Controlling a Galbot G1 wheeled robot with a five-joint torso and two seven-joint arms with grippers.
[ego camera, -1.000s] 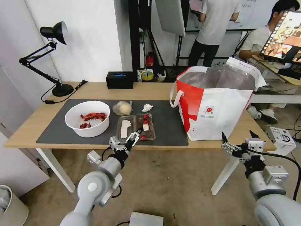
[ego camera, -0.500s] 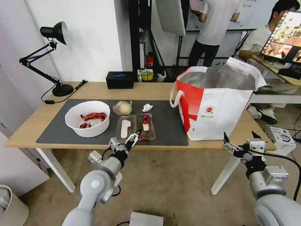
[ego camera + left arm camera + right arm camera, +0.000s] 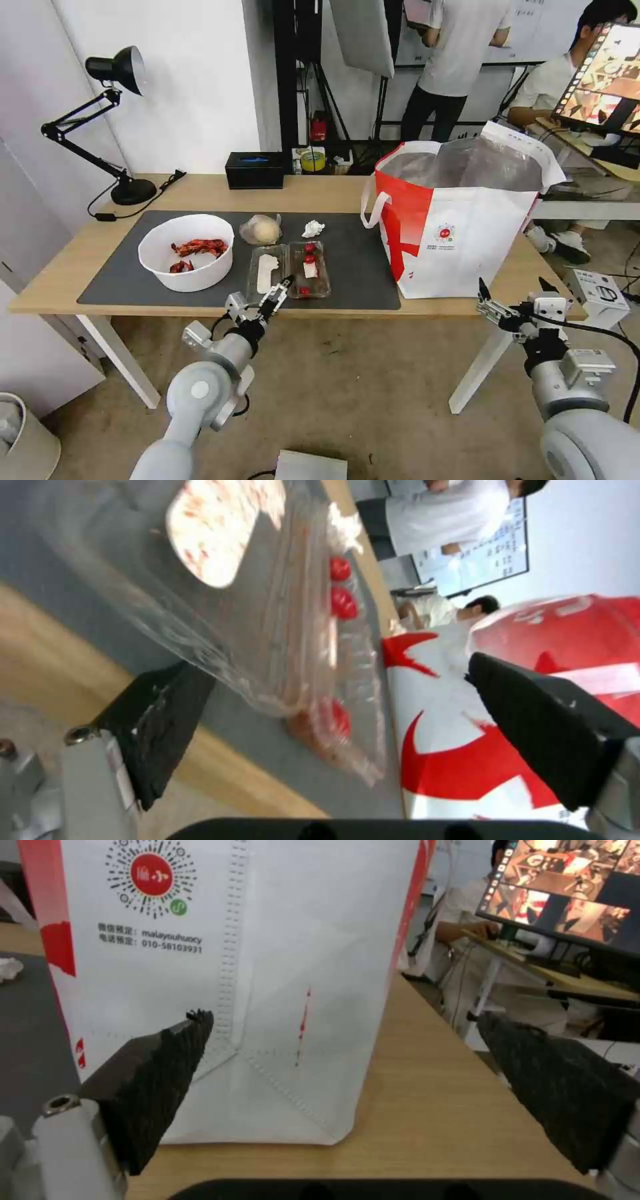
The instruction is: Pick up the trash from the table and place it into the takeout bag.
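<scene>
On the table lies a dark grey mat with the trash. The trash is a clear hinged tray with red bits, a crumpled tissue, a clear bag around a pale lump and a white bowl with red shells. The takeout bag stands open at the table's right end. My left gripper is open at the table's front edge, just short of the tray. My right gripper is open before the front right corner, facing the bag.
A black desk lamp stands at the back left and a black tissue box at the back middle. A white box sits off the table's right end and a bin on the floor at the left. A person stands behind the table.
My left gripper has drifted a little left and down along the table's front edge, still open. My right gripper has shifted slightly to the right. The trash and bag have not moved.
</scene>
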